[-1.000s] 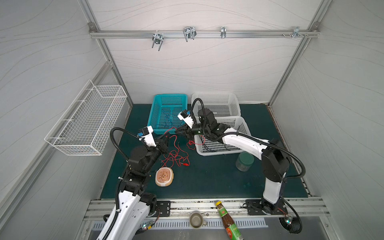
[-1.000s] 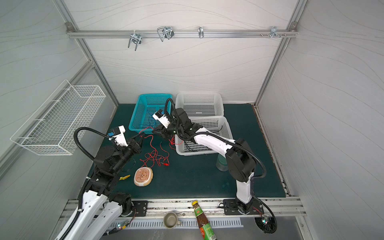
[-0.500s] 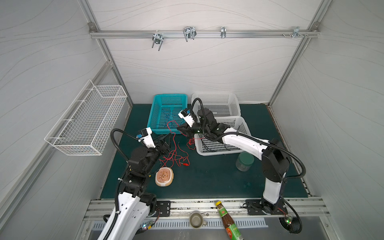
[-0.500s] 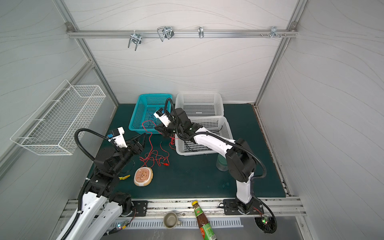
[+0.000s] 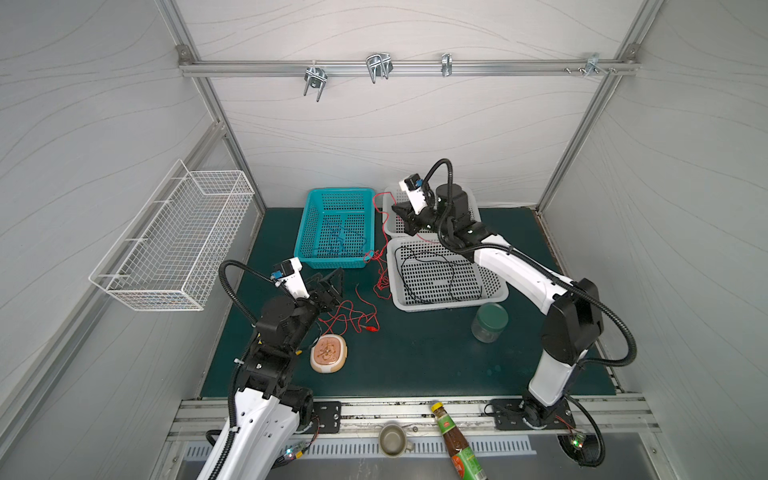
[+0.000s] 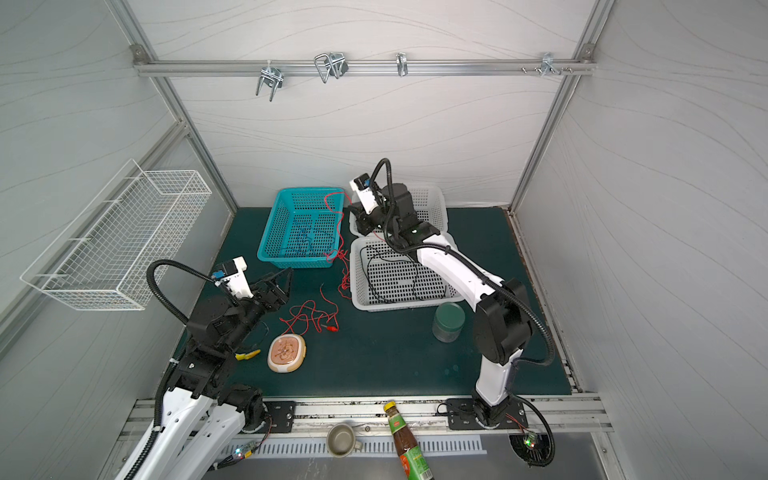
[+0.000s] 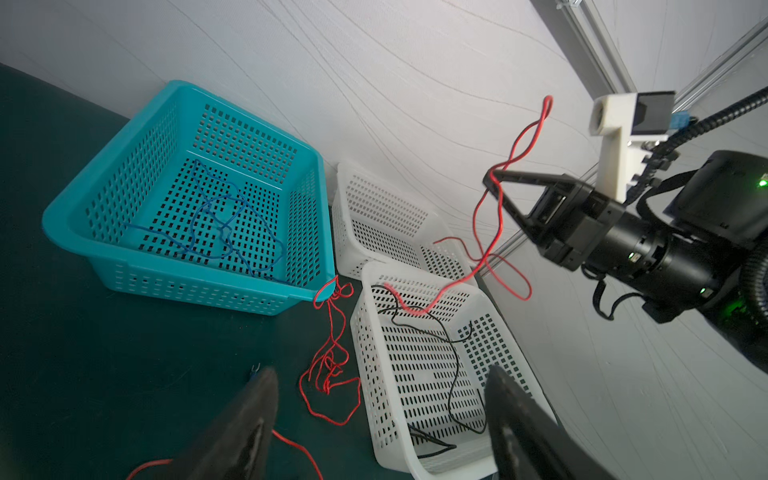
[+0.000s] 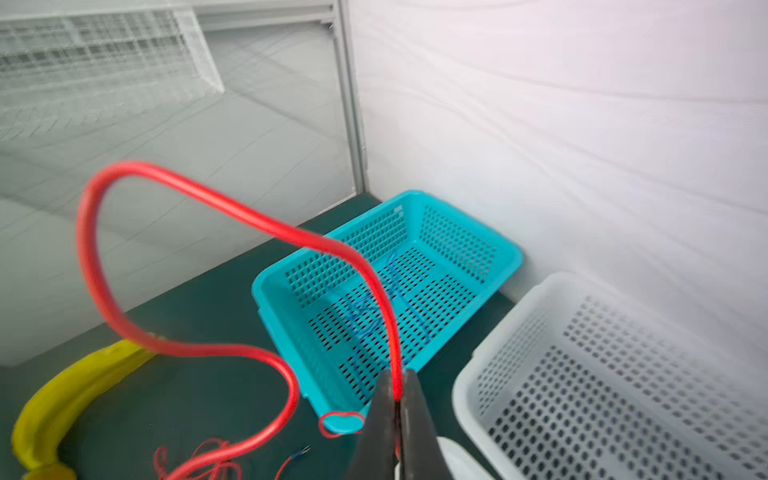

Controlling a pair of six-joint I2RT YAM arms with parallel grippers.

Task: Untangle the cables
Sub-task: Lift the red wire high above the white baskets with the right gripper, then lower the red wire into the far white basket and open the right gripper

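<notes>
Cable (image 8: 124,168), red, between right fingers (image 8: 415,419)

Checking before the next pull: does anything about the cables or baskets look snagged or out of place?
Yes. A red cable, not the one pinched in the shut right gripper and held up off the mat, lies at the front right corner of the teal basket. The held one doesn't look snagged there, so pulling it further shouldn't drag the basket.
</notes>
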